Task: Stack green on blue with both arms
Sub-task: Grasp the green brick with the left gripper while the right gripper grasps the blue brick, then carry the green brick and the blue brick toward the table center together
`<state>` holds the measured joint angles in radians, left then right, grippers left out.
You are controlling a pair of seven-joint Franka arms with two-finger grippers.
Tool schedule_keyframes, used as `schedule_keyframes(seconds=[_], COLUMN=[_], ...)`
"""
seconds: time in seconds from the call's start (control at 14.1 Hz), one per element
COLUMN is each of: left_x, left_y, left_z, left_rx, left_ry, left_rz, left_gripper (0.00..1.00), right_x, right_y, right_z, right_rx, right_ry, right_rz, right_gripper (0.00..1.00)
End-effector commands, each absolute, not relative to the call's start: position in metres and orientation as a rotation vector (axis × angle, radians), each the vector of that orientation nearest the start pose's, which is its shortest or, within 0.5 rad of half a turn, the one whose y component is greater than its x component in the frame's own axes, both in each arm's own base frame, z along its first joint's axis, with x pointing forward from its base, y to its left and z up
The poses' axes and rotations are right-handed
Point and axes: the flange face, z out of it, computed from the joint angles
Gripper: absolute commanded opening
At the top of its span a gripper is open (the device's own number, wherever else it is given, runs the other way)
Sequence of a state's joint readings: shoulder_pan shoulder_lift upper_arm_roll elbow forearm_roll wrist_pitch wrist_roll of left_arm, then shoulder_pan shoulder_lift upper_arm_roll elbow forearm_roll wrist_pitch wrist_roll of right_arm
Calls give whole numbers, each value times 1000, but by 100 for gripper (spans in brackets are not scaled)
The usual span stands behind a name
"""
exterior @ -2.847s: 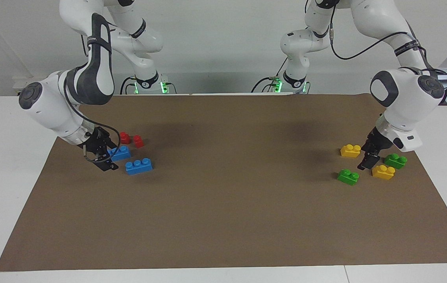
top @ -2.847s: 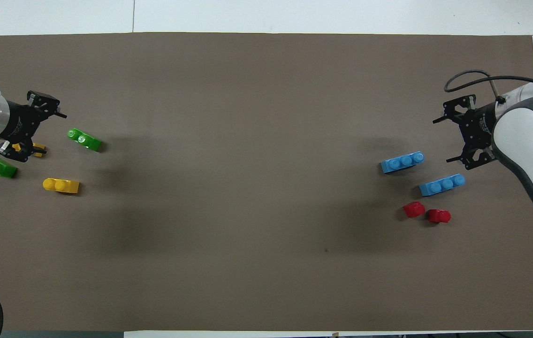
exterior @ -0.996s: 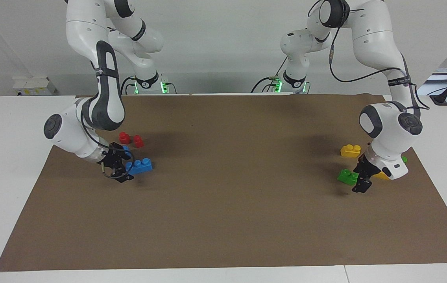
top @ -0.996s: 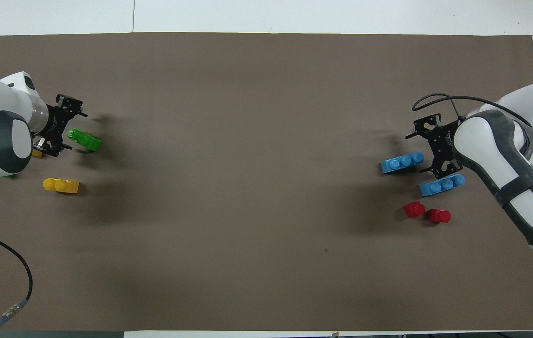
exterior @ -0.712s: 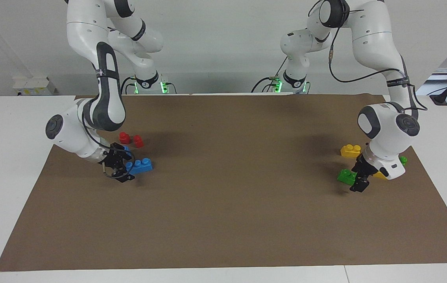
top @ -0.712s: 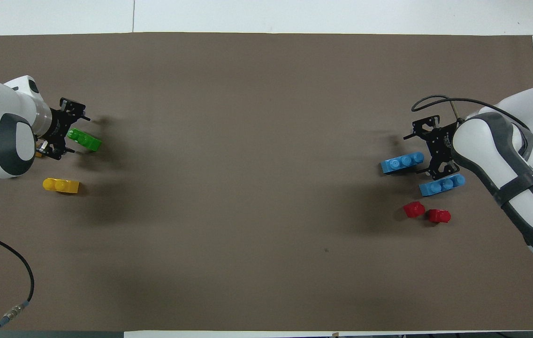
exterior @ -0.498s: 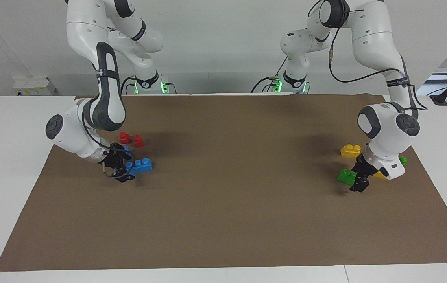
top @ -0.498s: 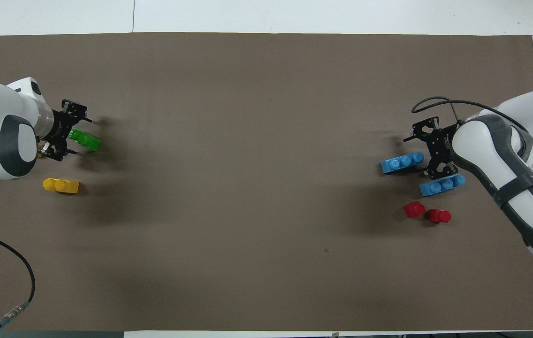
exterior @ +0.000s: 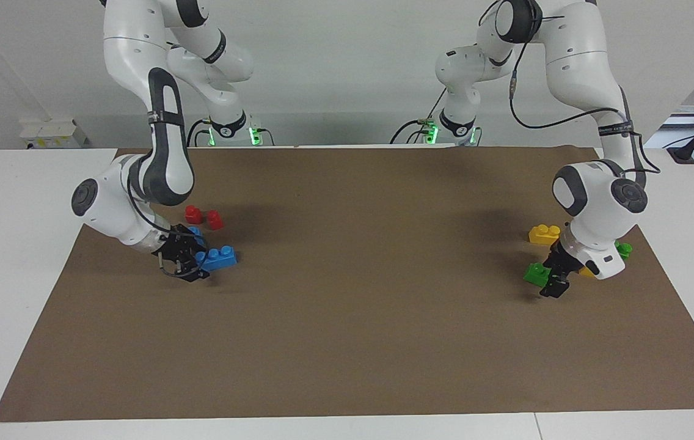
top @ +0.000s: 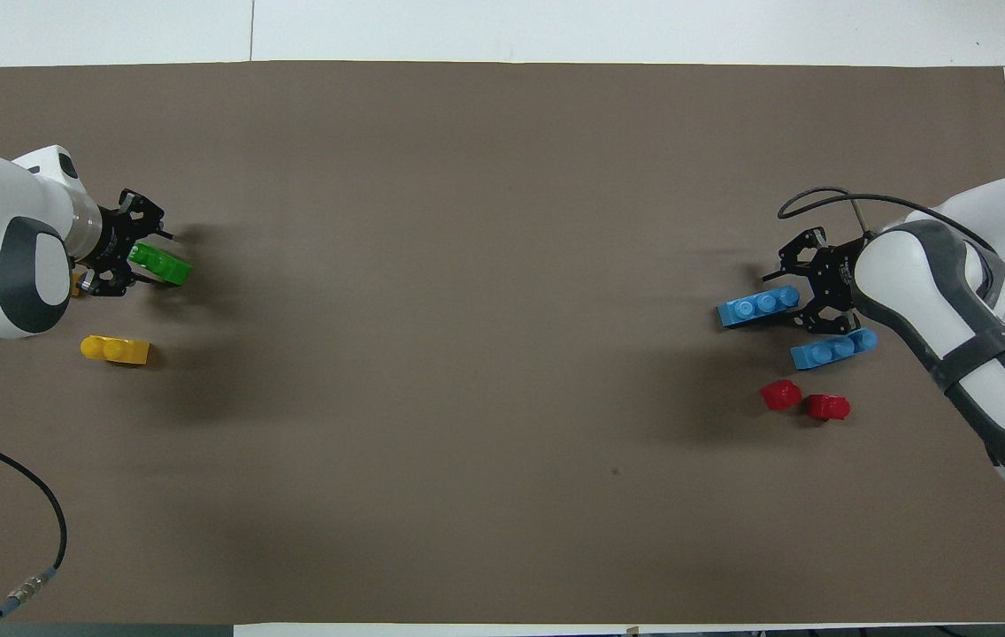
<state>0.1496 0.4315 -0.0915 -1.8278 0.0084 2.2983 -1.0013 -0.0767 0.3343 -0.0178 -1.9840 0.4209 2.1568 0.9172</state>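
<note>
Two green bricks lie at the left arm's end of the brown mat (exterior: pixel 347 342). My left gripper (exterior: pixel 551 278) (top: pixel 140 260) is low on the mat, closing on one end of the green brick (exterior: pixel 534 273) (top: pixel 166 266) farther from the robots. The other green brick (exterior: pixel 623 249) peeks out from under that arm. At the right arm's end, my right gripper (exterior: pixel 191 263) (top: pixel 793 303) is closing on the end of the blue brick (exterior: pixel 220 256) (top: pixel 755 309) farther from the robots. Both bricks between my fingers rest on the mat. The second blue brick (exterior: pixel 196 232) (top: pixel 832 348) lies just nearer to the robots.
Two small red bricks (exterior: pixel 193 214) (top: pixel 781 395) lie nearer to the robots than the blue ones. One yellow brick (exterior: pixel 544 234) (top: pixel 115 349) sits near the farther green brick; another yellow brick (exterior: pixel 585 272) is mostly hidden under the left arm. A black cable (top: pixel 42 548) curls at the overhead view's corner.
Both grippers came down beside their bricks with fingers wide, slid over the brick ends, and in the last half second began closing on them. The bricks have not left the mat.
</note>
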Motion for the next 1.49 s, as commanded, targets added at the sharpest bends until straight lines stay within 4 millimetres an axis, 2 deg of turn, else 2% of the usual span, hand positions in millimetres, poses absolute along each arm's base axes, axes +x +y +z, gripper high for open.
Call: schedule_keyframes(seconds=[0.0, 0.07, 0.14, 0.43, 0.57, 0.71, 0.78, 1.07, 1.21, 1.42], left_x=[644, 644, 644, 645, 647, 652, 652, 641, 631, 612], left_y=[40, 40, 40, 39, 39, 23, 22, 15, -2, -42], left_z=[303, 303, 303, 305, 307, 320, 328, 383, 412, 449], left_rx=[-2741, -2742, -2743, -2764, -2762, -2770, -2767, -2769, -2730, -2661], left_ry=[-1598, -1596, -1594, -1556, -1555, -1524, -1525, -1535, -1589, -1670], left_rz=[-60, -60, -60, -58, -49, -23, -21, -43, -29, -5], left_gripper=[28, 12, 0, 0, 0, 0, 0, 0, 0, 0], right_x=[583, 583, 584, 592, 596, 601, 601, 594, 590, 580], right_y=[-46, -45, -45, -34, -17, 12, 32, 109, 147, 196], right_z=[291, 292, 294, 304, 315, 328, 332, 353, 364, 371], right_rx=[-2283, -2279, -2262, -2224, -2212, -2191, -2181, -2135, -2110, -2097], right_ry=[1703, 1704, 1706, 1740, 1759, 1795, 1819, 1906, 1936, 1929], right_rz=[387, 393, 397, 415, 459, 473, 482, 487, 473, 467], right_gripper=[21, 20, 20, 20, 20, 20, 21, 21, 21, 22])
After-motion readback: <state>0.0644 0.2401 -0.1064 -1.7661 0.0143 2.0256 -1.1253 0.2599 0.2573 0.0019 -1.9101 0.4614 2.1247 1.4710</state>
